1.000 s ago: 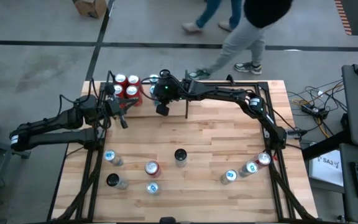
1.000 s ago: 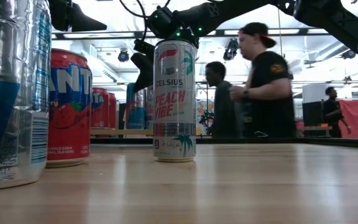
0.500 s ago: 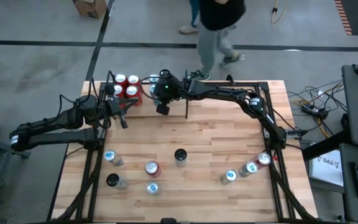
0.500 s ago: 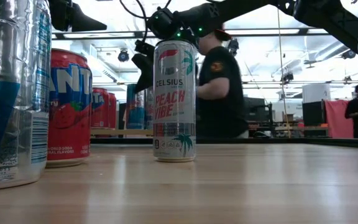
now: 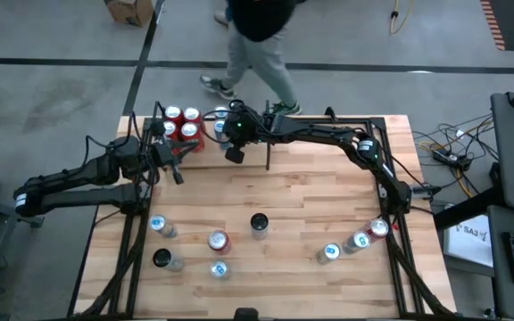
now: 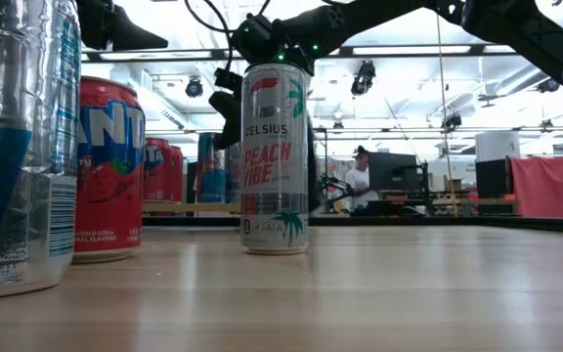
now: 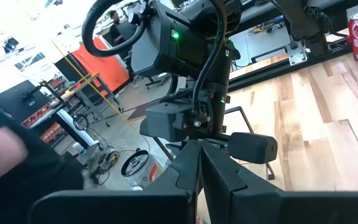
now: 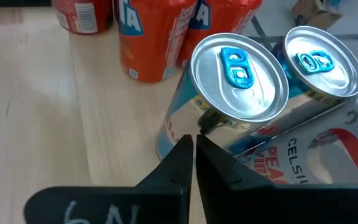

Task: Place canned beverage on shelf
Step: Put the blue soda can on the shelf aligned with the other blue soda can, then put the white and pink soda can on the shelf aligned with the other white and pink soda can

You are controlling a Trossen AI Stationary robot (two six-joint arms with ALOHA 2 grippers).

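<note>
Nearest the low camera stand a silver and blue can (image 6: 13, 147) and a red can (image 6: 108, 166), with the tall Celsius can (image 6: 275, 156) behind them; on the high view this Celsius can (image 5: 259, 223) sits mid-desk, the landmark for the rest. Loose cans ring it on the desk (image 5: 310, 205): one red-topped can (image 5: 219, 240) just beside it, a trio (image 5: 353, 241) well off towards the right arm's side, others near the left arm's base. They look like stock waiting to be moved.

Beyond the Celsius can, the left gripper (image 5: 175, 169) hovers near the grouped red cans, its fingers (image 7: 194, 180) pressed together on nothing; it seems to be waiting.

Farther still, at the desk's far edge, the right gripper (image 5: 233, 153) hangs at the shelf (image 5: 205, 134), the narrow black-framed bay holding red cans (image 5: 182, 122). Its fingers (image 8: 194, 163) are closed and empty, tips just above two silver cans with blue tabs (image 8: 241, 78) that stand touching each other beside orange-red cans (image 8: 157, 31). I judge a can is already placed there and the arm is about to pull clear.

The right wrist view shows those blue-tabbed lids; from above, they show too. A person (image 5: 257, 40) passes beyond the desk.
</note>
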